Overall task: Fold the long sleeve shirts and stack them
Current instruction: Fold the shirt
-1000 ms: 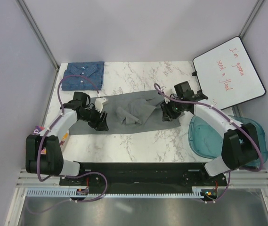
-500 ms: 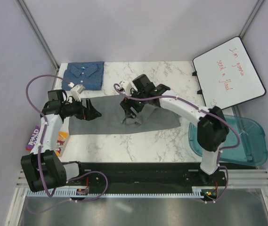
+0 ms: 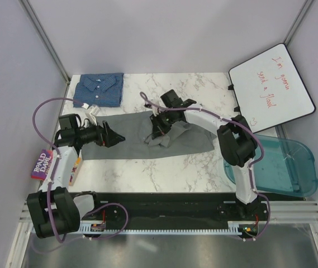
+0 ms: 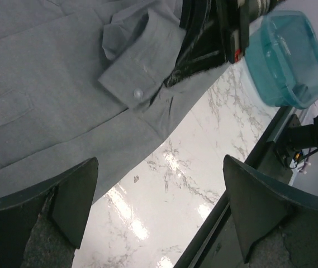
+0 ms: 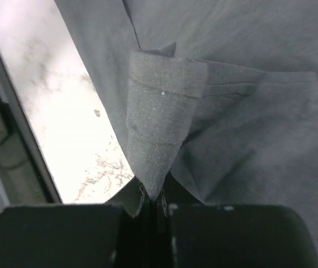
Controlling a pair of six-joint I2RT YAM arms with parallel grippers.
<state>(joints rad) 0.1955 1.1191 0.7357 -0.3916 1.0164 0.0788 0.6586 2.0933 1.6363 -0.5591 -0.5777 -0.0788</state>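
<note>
The grey long sleeve shirt (image 3: pixel 125 137) lies spread across the middle of the table, with a sleeve cuff bunched on top near its centre. My right gripper (image 3: pixel 157 124) is shut on that cuff; the right wrist view shows a pointed fold of grey cloth (image 5: pixel 161 128) pinched between the closed jaws (image 5: pixel 157 204). My left gripper (image 3: pixel 115 137) hovers over the shirt's left part, open and empty. The left wrist view shows its fingers (image 4: pixel 159 173) wide apart above the shirt's edge, with the buttoned cuff (image 4: pixel 139 72) ahead. The blue checked shirt (image 3: pixel 99 89) lies folded at the back left corner.
A whiteboard (image 3: pixel 271 86) leans at the back right. A teal plastic bin (image 3: pixel 281 164) sits at the right edge and shows in the left wrist view as the bin (image 4: pixel 287 58). A colourful paperback (image 3: pixel 41 164) lies at the left edge beside the left arm.
The left gripper let go of the shirt, opened wide and rose. The right gripper reached in to the bunched sleeve and closed on its cuff.
</note>
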